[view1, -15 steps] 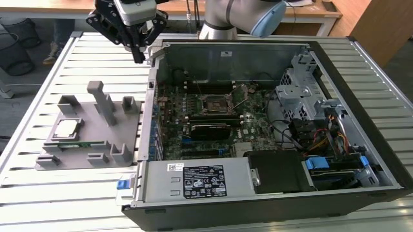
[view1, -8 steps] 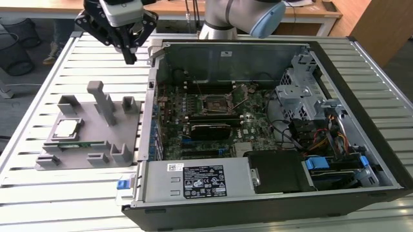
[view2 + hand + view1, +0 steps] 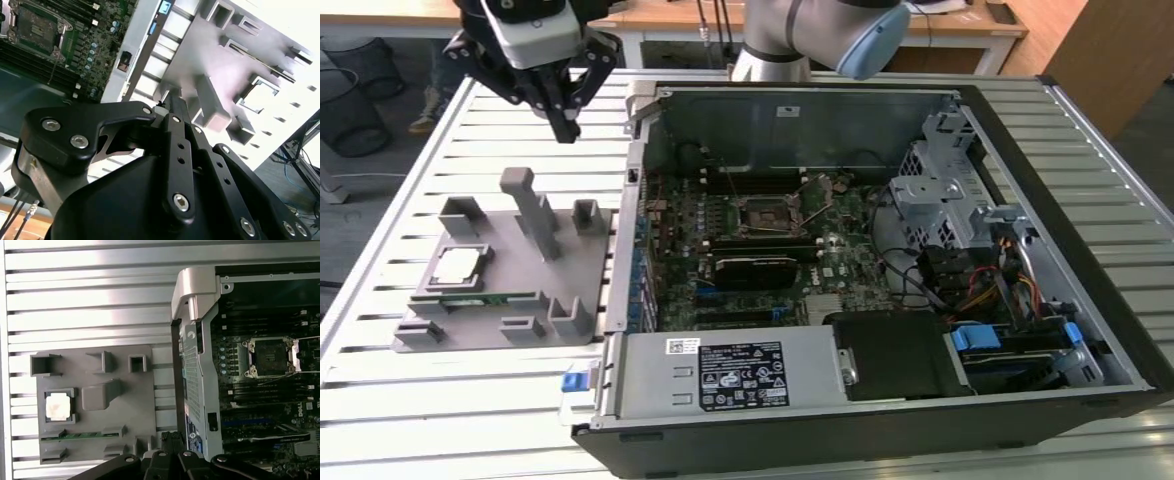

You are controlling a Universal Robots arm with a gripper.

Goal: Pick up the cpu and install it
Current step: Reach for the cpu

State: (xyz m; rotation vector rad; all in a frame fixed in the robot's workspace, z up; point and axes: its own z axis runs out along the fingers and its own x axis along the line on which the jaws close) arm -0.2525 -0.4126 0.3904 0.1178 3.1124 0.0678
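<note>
The claw [image 3: 566, 130] hangs closed and empty above the counter [image 3: 454, 400]. The cpu [image 3: 458, 266] lies in the grey fixture [image 3: 520, 272].

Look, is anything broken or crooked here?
Nothing stands out. The cpu lies flat in its pocket on the grey fixture, the green memory stick sits straight beside it, and the motherboard socket in the open case looks empty. The gripper hangs above the table, holding nothing.
</note>
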